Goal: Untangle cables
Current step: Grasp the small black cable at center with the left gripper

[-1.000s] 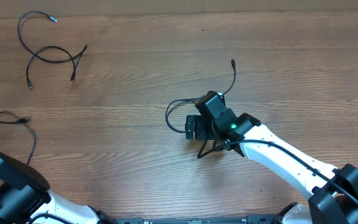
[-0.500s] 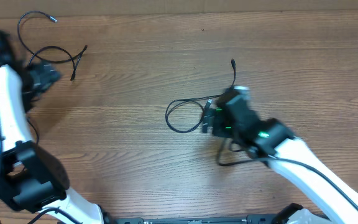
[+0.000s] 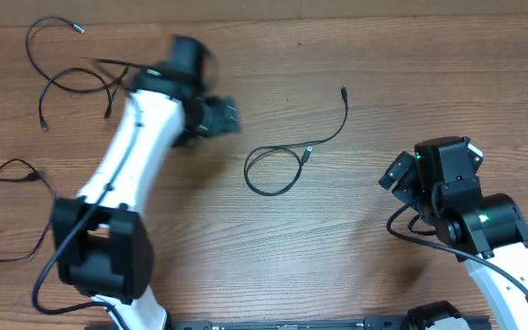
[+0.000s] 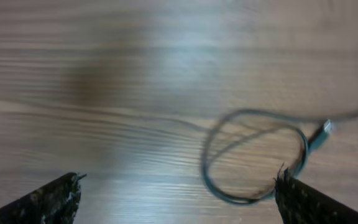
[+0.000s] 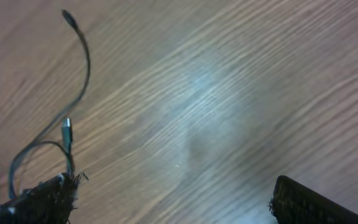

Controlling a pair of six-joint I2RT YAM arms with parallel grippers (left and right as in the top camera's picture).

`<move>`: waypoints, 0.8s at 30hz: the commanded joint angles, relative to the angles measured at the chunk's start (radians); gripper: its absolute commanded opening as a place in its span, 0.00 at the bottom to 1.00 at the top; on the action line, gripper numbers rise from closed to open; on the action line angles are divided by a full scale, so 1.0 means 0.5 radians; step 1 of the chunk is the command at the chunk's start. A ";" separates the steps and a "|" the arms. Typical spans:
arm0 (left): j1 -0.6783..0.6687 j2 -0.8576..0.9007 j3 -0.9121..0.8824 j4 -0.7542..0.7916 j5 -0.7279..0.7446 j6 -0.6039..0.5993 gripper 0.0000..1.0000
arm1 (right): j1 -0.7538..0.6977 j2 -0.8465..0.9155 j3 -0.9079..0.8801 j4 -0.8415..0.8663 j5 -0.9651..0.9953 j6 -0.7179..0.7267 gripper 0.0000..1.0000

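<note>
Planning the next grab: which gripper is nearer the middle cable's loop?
Left. The left gripper is just up-left of the cable loop; the right gripper sits farther off to its right.

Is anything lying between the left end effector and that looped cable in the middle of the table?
Nothing visible: only bare table separates the open left end effector from the looped cable.

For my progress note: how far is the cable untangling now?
Done: the centre cable lies alone, though looped; the left-edge cable also lies alone. In hand: nothing; the left end effector and right end effector are open and empty. Left: the top-left cables seem to cross.
</note>
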 commanded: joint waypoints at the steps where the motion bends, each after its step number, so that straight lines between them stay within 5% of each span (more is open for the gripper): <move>1: -0.207 -0.062 -0.216 0.138 -0.011 0.045 1.00 | -0.009 0.024 0.023 -0.057 0.023 0.019 1.00; 9: -0.549 -0.061 -0.555 0.726 -0.210 1.015 1.00 | -0.009 0.053 0.023 -0.072 0.015 0.019 1.00; 11: -0.572 -0.058 -0.651 0.968 -0.278 1.428 0.99 | -0.009 0.055 0.023 -0.075 0.000 0.019 1.00; 24: -0.425 0.115 -0.699 1.289 0.087 2.068 0.99 | -0.009 0.055 0.023 -0.056 0.001 0.019 1.00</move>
